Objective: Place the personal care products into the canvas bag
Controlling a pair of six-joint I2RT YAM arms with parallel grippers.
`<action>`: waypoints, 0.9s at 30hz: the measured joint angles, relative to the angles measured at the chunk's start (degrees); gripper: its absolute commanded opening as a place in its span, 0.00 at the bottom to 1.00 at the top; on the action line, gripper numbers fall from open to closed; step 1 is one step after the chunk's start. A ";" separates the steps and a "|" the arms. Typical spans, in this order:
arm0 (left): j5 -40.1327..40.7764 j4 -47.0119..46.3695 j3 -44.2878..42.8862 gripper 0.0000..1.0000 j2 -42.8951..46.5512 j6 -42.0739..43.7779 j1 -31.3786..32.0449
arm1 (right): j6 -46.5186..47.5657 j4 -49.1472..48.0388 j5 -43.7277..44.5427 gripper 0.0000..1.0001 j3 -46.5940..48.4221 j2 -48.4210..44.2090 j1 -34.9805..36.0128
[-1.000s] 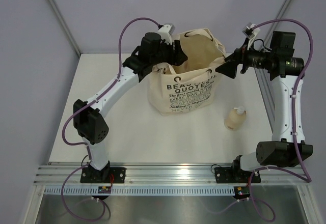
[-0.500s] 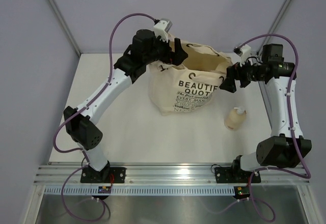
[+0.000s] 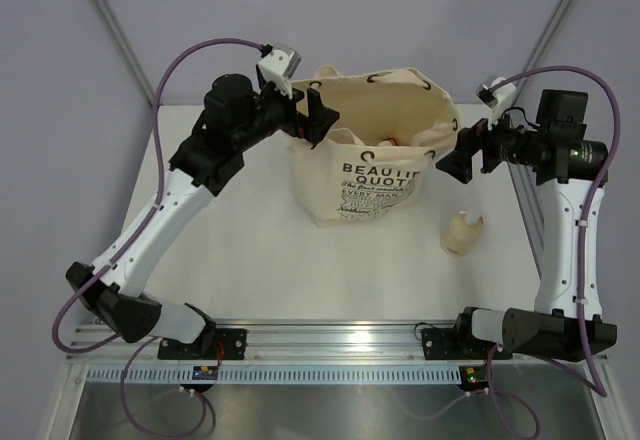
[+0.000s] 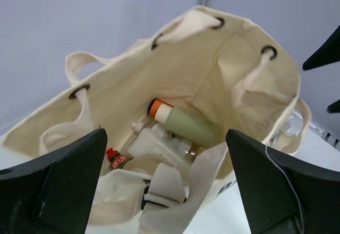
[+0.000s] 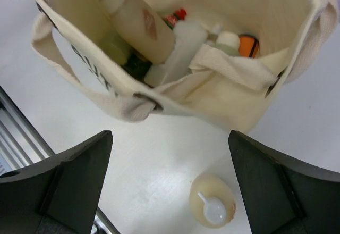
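Note:
The canvas bag (image 3: 375, 175) stands upright mid-table with its mouth wide. Inside it the left wrist view shows a sage-green tube with an orange cap (image 4: 188, 123), a white bottle (image 4: 154, 144) and a green bottle with a red cap (image 4: 118, 159). The right wrist view shows a beige bottle (image 5: 143, 24) and a white tube (image 5: 180, 48) in the bag (image 5: 223, 101) too. A beige pump bottle (image 3: 461, 233) (image 5: 212, 200) stands on the table right of the bag. My left gripper (image 3: 315, 115) (image 4: 166, 138) hangs open at the bag's left rim. My right gripper (image 3: 465, 155) (image 5: 170, 135) is open beside the right rim, above the pump bottle.
The bag's webbing handle (image 4: 175, 191) droops over its near rim between my left fingers. Grey walls close off the table's left and back sides. An aluminium rail (image 3: 330, 345) runs along the near edge by the arm bases.
My left gripper has opened and drawn back to the left, away from the bag's rim. The bag's mouth has spread wider. The right gripper has shifted slightly right and stayed open.

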State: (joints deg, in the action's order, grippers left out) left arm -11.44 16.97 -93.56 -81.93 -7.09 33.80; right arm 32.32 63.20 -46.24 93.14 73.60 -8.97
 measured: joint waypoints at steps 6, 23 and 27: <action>2.27 -0.42 8.98 0.99 12.28 1.46 -0.48 | -8.46 -3.98 -6.40 1.00 5.18 -1.14 -0.94; 16.57 2.78 41.38 0.99 53.70 -6.01 -0.59 | 12.57 9.55 14.03 0.99 -19.96 -0.72 -10.29; 18.58 4.44 46.93 0.99 56.57 -9.07 -0.59 | 13.99 7.10 17.92 0.99 -25.64 -1.51 -10.16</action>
State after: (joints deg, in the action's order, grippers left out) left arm 7.14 21.41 -46.63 -25.36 -16.16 33.21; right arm 46.30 70.30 -28.32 67.51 72.10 -19.14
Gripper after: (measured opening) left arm 0.985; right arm 0.993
